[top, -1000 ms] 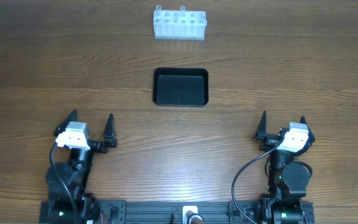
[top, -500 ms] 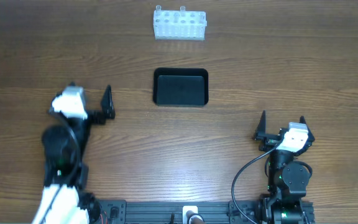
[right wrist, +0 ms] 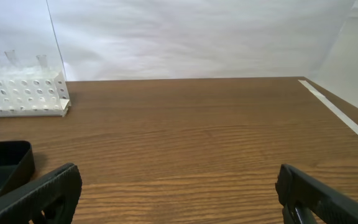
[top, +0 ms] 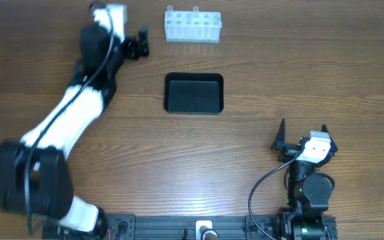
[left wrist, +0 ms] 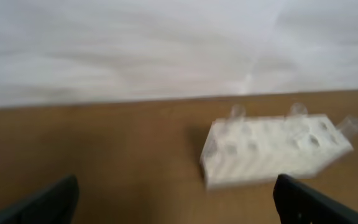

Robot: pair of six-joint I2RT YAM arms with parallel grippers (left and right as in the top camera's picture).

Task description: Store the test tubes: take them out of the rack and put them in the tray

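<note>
Since the earlier frames, the left arm [top: 72, 120] has swung up from its base and stretched across the wooden table [top: 312, 80] toward the far edge, while the right arm [top: 305, 180] has stayed folded near its base. In the top view the left gripper [left wrist: 176, 186] shows near the left end of the rack [top: 193, 28]. Its fingers are spread wide and hold nothing, and its own wrist view shows the rack [left wrist: 272, 152] ahead of it and clear of both fingertips. The right gripper [top: 304, 125] is also spread wide and empty, well apart from the task's things and facing up the table. The black tray [top: 194, 94] lies at the table's middle, between the rack and the arm bases, with its floor bare. The white rack stands near the far edge, just beyond the tray. Three clear test tubes [right wrist: 9, 57] stand upright in it, their tops rising above the block.
</note>
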